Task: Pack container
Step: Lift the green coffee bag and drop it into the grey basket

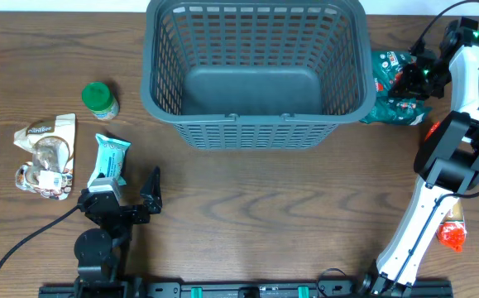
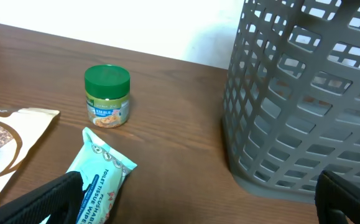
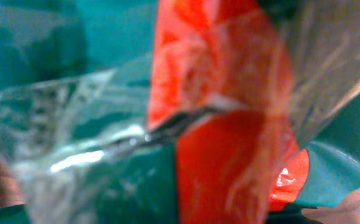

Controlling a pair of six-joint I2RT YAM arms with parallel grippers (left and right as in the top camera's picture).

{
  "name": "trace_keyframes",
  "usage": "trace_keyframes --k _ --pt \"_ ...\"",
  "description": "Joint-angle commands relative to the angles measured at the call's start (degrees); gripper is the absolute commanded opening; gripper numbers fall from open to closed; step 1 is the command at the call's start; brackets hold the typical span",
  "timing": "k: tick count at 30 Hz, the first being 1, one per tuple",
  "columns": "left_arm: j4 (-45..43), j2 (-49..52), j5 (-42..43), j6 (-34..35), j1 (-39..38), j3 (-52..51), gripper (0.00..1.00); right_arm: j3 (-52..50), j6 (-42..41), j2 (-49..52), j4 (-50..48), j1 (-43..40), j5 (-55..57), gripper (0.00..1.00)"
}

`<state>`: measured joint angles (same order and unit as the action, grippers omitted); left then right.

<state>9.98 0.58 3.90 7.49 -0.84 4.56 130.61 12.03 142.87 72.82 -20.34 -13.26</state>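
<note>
While the right hand [image 1: 412, 79] sat on a green snack packet [image 1: 385, 109] just right of the container [image 1: 256, 128], its wrist view was all blurred red and teal foil, so I couldn't tell if it pinched. Meanwhile the left hand [image 1: 130, 196] was spread wide, well above the tabletop [image 1: 289, 215], with a teal wipes packet [image 1: 109, 159] by one finger and a green-lidded jar [image 1: 100, 98] beyond. That container stood far-centre.

The dark grey, lattice-sided container [image 1: 256, 132] stands upright and empty at the table's [image 1: 264, 215] far middle.
</note>
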Motion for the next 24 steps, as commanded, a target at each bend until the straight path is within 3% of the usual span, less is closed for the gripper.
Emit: trace_keyframes --k 1,16,24 --pt "0.37 -0.35 -0.02 -0.31 0.13 -1.44 0.99 -1.92 -4.0 -1.57 -1.31 0.5 2.27 0.01" --pt "0.37 -0.35 -0.02 -0.31 0.13 -1.44 0.98 -1.81 -9.86 -46.6 -10.91 1.77 2.93 0.01" --pt "0.37 -0.35 -0.02 -0.31 0.13 -1.44 0.99 -1.81 -5.68 -61.77 -10.29 12.39 2.93 0.02"
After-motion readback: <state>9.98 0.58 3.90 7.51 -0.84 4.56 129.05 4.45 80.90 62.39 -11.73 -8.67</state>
